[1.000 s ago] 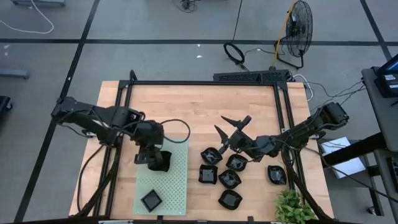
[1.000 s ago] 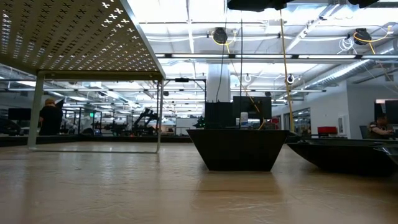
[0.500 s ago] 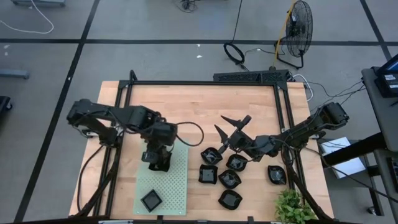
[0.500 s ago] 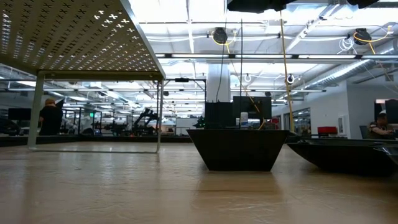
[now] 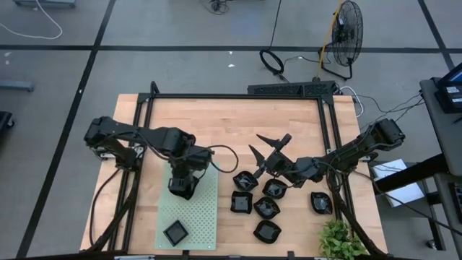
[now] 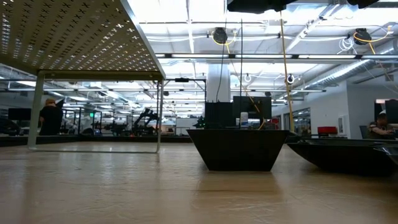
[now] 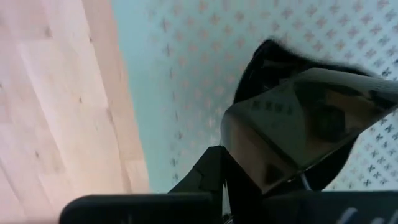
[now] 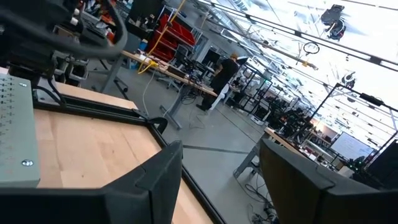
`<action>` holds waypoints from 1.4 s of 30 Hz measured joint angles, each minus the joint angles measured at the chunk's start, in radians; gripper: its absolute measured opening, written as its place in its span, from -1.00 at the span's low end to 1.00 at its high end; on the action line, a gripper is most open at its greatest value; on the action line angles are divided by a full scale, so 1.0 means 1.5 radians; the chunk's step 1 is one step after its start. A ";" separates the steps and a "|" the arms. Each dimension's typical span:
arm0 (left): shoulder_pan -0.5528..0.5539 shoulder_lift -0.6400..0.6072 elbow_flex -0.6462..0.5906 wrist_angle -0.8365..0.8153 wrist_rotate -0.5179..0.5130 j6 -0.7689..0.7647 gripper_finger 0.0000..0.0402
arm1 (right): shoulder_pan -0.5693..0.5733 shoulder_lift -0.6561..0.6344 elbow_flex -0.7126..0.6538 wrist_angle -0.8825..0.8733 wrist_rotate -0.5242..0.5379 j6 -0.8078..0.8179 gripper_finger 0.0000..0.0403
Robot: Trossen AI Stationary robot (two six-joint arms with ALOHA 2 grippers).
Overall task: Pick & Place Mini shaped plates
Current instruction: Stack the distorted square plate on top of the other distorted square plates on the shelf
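The left gripper (image 5: 182,189) has its fingers clamped on a mini plate (image 7: 298,118) above the pale green mat (image 5: 189,217); another plate (image 5: 175,232) lies on that mat beyond the fingers. The right gripper (image 5: 266,152) waits with fingers apart over the counter (image 5: 216,123), the remaining plates (image 5: 266,208) clustered just beside it

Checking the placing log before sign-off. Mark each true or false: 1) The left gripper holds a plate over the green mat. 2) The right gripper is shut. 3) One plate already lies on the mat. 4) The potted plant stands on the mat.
1) True: the left gripper is shut on a black plate above the green mat.
2) False: the right gripper is open and empty.
3) True: a square plate lies there.
4) False: the plant stands at the table's corner.
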 joint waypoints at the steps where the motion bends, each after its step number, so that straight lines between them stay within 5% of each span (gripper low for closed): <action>1: 0.000 0.000 0.000 -0.001 0.005 -0.004 -0.96 | 0.000 0.000 0.000 0.000 0.000 0.000 0.00; 20: -0.054 0.000 0.000 0.002 -0.061 0.014 -0.43 | 0.000 0.000 0.000 0.000 0.000 0.000 0.00; 42: -0.105 -0.005 0.031 0.045 -0.117 0.119 -0.41 | 0.000 0.000 0.000 -0.011 0.000 0.012 0.00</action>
